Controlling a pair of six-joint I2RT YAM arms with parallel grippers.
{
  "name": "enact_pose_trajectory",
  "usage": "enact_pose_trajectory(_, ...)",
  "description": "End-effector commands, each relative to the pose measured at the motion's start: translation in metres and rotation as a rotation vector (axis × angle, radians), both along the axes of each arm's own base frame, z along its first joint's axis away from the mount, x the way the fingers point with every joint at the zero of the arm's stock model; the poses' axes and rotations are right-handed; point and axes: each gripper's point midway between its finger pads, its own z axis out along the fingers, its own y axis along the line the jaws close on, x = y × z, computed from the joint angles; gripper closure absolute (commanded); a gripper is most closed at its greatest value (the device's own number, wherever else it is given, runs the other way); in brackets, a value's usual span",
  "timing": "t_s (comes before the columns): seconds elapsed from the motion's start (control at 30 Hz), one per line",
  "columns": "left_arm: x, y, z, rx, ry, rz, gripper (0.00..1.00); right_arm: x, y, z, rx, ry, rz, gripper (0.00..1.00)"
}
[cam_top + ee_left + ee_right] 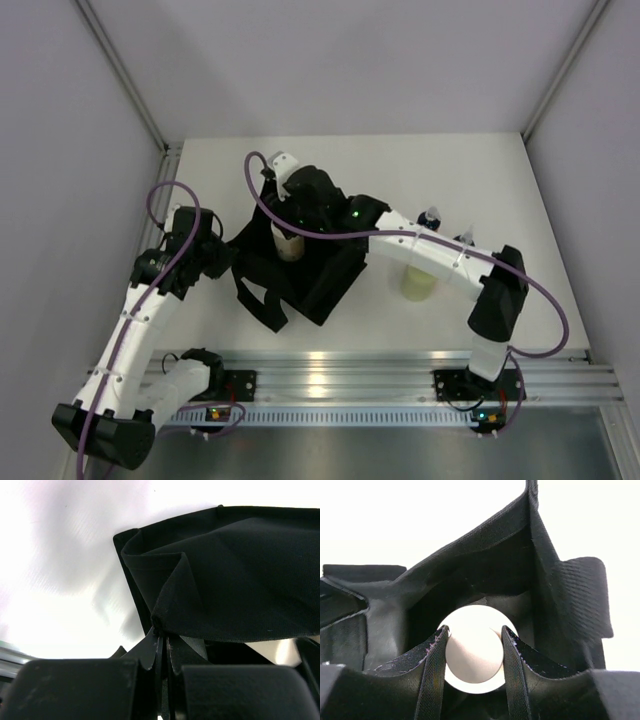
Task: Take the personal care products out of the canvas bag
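Nearest the arm bases, a metal rail point(400, 375) runs along the counter point(540, 180) edge. Just beyond it the black bag point(325, 280) sits slumped on the white surface, its short handles point(262, 300) spilling out toward 7 o'clock.

At the bag's 9 o'clock edge the left tool point(212, 257) is pinched fully together on a fold of the fabric. The left wrist view shows the cloth point(240, 580) bunched right at the tips of the tool point(161, 630).

The right arm point(430, 250) reaches across from 4 o'clock, and its wrist hangs over the bag's open mouth, hiding much of the inside from above. The right tool point(475, 632) is narrowed around the round cream cap of the beige bottle point(472, 665), a finger point(512, 665) against each side. The bottle point(288, 244) stands in the mouth of the bag, with floppy black walls point(470, 580) close around it.

Outside the bag, at 3 o'clock, the yellow-green bottle point(420, 285) stands on the counter, partly covered by the right forearm. Farther off at 2 o'clock stand a small dark-banded bottle point(431, 215) and a second small bottle point(465, 238), both near the forearm and its purple cable point(545, 300).
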Motion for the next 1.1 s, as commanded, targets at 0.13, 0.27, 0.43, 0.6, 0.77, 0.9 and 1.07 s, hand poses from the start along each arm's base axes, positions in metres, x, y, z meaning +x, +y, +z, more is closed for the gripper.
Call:
enact_pose_trajectory(0.13,-0.01,0.006,-0.002,0.043,0.044,-0.015,1.0,-0.016,-0.018,0.161,0.274,-0.235,0.055,1.0)
enact_pose_trajectory(0.27,-0.009,0.005,-0.004,0.046,0.052,-0.018,1.0,-0.028,-0.026,0.188,0.302,-0.266,0.083,1.0)
enact_pose_trajectory(0.43,-0.008,0.005,-0.004,0.05,0.055,-0.023,1.0,-0.04,-0.036,0.22,0.342,-0.284,0.112,1.0)
enact_pose_trajectory(0.6,-0.007,0.005,-0.004,0.052,0.058,-0.022,1.0,-0.049,-0.048,0.246,0.378,-0.315,0.123,1.0)
enact_pose_trajectory(0.77,-0.007,0.005,-0.004,0.051,0.059,-0.023,1.0,-0.057,-0.057,0.27,0.422,-0.346,0.133,1.0)
enact_pose_trajectory(0.9,-0.005,0.004,-0.003,0.051,0.058,-0.023,1.0,-0.06,-0.066,0.287,0.453,-0.37,0.121,1.0)
enact_pose_trajectory(1.07,-0.005,0.004,-0.003,0.052,0.059,-0.025,1.0,-0.062,-0.077,0.302,0.48,-0.393,0.1,1.0)
